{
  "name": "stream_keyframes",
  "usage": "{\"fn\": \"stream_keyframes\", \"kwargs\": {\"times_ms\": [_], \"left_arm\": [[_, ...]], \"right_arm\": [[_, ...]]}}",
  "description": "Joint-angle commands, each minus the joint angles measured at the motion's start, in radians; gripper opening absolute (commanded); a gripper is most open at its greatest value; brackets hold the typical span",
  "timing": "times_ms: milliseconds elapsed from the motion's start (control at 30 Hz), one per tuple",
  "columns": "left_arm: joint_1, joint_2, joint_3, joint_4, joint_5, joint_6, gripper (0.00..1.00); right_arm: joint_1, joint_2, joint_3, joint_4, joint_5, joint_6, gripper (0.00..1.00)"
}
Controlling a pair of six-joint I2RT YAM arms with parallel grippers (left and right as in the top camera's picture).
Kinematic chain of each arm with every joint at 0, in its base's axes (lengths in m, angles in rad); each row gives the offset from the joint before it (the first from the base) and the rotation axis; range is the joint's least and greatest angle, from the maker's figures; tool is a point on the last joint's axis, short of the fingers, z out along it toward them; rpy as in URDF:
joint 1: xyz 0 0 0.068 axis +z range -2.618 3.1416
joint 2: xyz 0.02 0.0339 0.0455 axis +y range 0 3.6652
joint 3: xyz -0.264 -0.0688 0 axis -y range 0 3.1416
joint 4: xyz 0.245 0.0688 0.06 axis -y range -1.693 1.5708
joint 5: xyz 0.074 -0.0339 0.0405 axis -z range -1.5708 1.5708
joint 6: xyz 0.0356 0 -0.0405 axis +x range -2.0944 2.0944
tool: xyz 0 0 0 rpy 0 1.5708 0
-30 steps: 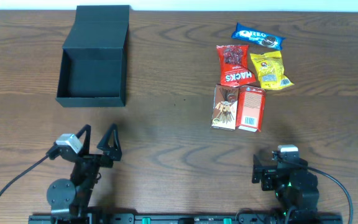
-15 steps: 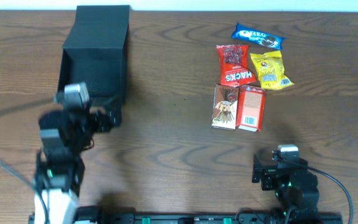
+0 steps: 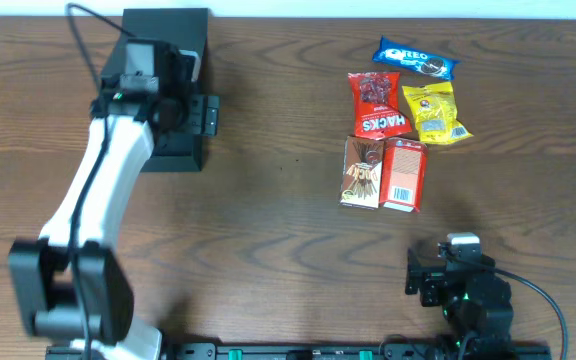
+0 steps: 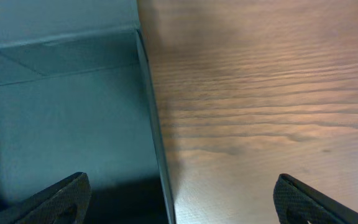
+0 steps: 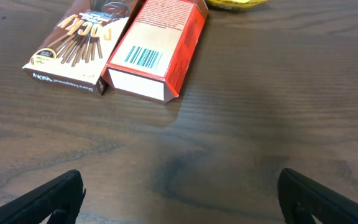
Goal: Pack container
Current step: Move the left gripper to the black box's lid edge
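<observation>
Left claw, jaws apart, hovers over the right wall of the container at the bench's far left. What shows of its inside is bare. Right claw hangs spread near the Pocky box. All five snacks lie outside, so I judge packing not yet begun.
</observation>
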Motion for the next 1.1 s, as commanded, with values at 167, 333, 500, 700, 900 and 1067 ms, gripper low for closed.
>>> {"fn": "stream_keyframes", "kwargs": {"times_ms": [167,333,500,700,900,1067], "left_arm": [[-0.003,0.149,0.032,-0.007,-0.029,0.039,0.82],[-0.007,0.191,0.032,-0.008,-0.022,-0.001,0.50],[-0.017,0.197,0.032,0.000,0.002,-0.003,0.06],[-0.017,0.197,0.032,0.023,0.000,-0.007,0.06],[-0.030,0.197,0.032,0.046,0.000,-0.120,0.06],[-0.105,0.197,0.032,0.076,0.002,-0.319,0.06]], "right_arm": [[-0.001,-0.005,-0.009,-0.001,0.003,0.014,0.99],[-0.001,-0.005,-0.009,-0.001,0.003,0.014,0.99],[-0.001,-0.005,-0.009,-0.001,0.003,0.014,0.99],[-0.001,-0.005,-0.009,-0.001,0.003,0.014,0.99],[-0.001,-0.005,-0.009,-0.001,0.003,0.014,0.99],[-0.001,-0.005,-0.009,-0.001,0.003,0.014,0.99]]}}
